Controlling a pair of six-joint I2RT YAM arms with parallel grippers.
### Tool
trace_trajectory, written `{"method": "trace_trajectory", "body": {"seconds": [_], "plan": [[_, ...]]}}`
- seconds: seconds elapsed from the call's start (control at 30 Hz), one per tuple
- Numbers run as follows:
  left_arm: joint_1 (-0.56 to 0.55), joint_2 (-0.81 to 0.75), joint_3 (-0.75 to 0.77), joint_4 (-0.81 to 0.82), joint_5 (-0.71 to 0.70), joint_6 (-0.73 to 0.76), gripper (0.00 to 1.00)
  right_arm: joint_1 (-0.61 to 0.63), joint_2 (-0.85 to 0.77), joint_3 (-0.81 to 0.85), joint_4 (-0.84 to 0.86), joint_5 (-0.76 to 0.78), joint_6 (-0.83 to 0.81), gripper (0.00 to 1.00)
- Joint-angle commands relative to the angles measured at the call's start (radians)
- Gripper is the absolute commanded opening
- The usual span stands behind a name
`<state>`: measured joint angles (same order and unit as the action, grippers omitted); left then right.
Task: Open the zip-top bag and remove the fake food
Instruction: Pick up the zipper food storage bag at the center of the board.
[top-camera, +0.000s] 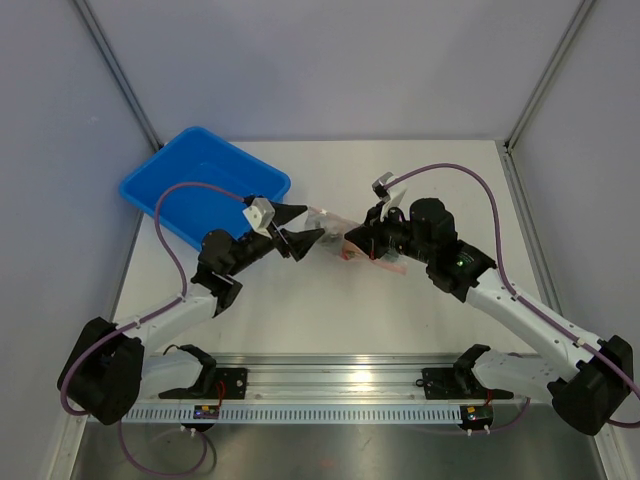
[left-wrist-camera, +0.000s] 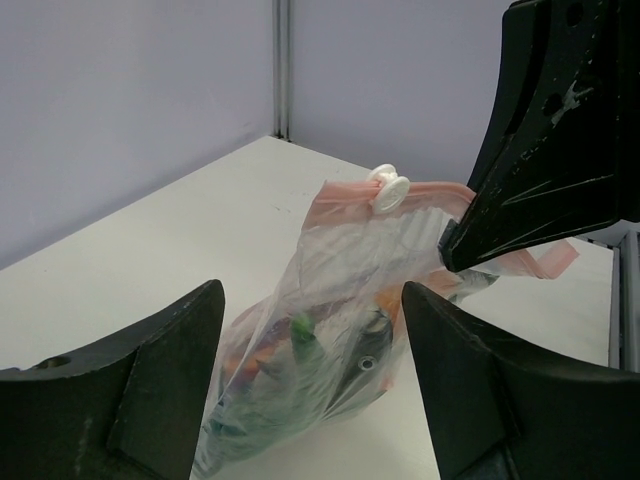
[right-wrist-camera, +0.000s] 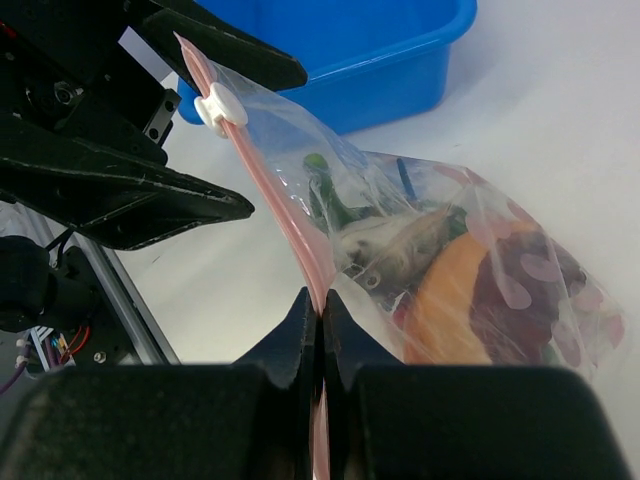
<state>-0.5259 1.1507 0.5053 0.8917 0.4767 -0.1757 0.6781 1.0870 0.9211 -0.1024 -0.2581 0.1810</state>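
Table (top-camera: 330, 310): white top, arm bases at the near edge, both arms reaching in toward the middle.

Blue bin (top-camera: 205, 180): far-left part of the table, set at an angle, behind the left arm. It stands apart from the bag, and nothing shows inside it from above.

Zip-top bag (top-camera: 330, 222): mid-table, between the two grippers and to the right of the bin. In the left wrist view the bag (left-wrist-camera: 330, 300) hangs tilted, zip strip uppermost, with its full lower end in the air above the table. The pink strip runs along the top edge and is not visibly parted; the food is all inside.

Right gripper (top-camera: 352, 240): jaws closed flat on the pink zip strip. In its own camera the strip passes straight into the seam between the fingers (right-wrist-camera: 322, 320) with no gap to be seen. From the left wrist view the same gripper (left-wrist-camera: 455, 250) pinches the strip at the bag's right-hand end.

Left gripper (top-camera: 313, 222): jaws apart, holding nothing. The bag lies just ahead of it, centred in the gap between the fingers (left-wrist-camera: 150, 380). Seen from the right wrist, the two black fingers stand above and below the slider end of the strip — contact there cannot be judged.

Fake food (right-wrist-camera: 450, 300): an orange piece beside a dark red spotted one, with green and greyish pieces further in, all bunched at the bag's closed end.

Slider (left-wrist-camera: 388, 187): a small white tab on the strip, near the end facing the left gripper.
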Motion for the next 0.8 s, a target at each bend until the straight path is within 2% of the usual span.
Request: {"method": "trace_trajectory", "body": {"seconds": [0.0, 0.13, 0.23, 0.27, 0.33, 0.47, 0.5, 0.57, 0.6, 0.7, 0.77], "plan": [[-0.005, 0.011, 0.044, 0.067, 0.046, -0.007, 0.72, 0.012, -0.035, 0.010, 0.058, -0.046, 0.012, 0.00], [-0.005, 0.011, 0.047, 0.073, 0.069, -0.024, 0.58, 0.012, -0.032, 0.009, 0.066, -0.053, 0.017, 0.00], [-0.006, 0.009, 0.049, 0.079, 0.083, -0.037, 0.56, 0.014, -0.026, 0.009, 0.064, -0.053, 0.015, 0.00], [-0.006, 0.006, 0.047, 0.081, 0.092, -0.039, 0.50, 0.015, -0.024, 0.009, 0.066, -0.055, 0.017, 0.00], [-0.006, 0.001, 0.047, 0.082, 0.097, -0.048, 0.46, 0.015, -0.024, 0.009, 0.064, -0.053, 0.015, 0.00], [-0.006, -0.016, 0.044, 0.079, 0.106, -0.054, 0.21, 0.015, -0.022, 0.009, 0.061, -0.035, 0.014, 0.00], [-0.006, -0.022, 0.045, 0.070, 0.109, -0.053, 0.10, 0.015, -0.024, 0.007, 0.063, -0.032, 0.012, 0.00], [-0.006, -0.023, 0.048, 0.061, 0.117, -0.053, 0.04, 0.015, -0.024, 0.005, 0.064, -0.029, 0.012, 0.00], [-0.006, -0.026, 0.049, 0.058, 0.122, -0.051, 0.00, 0.014, -0.024, 0.005, 0.064, -0.027, 0.012, 0.06], [-0.006, -0.026, 0.052, 0.055, 0.134, -0.057, 0.00, 0.014, -0.024, 0.002, 0.067, -0.024, 0.008, 0.07], [-0.006, -0.029, 0.052, 0.052, 0.138, -0.059, 0.00, 0.015, -0.027, -0.001, 0.073, -0.026, 0.006, 0.14]]}}
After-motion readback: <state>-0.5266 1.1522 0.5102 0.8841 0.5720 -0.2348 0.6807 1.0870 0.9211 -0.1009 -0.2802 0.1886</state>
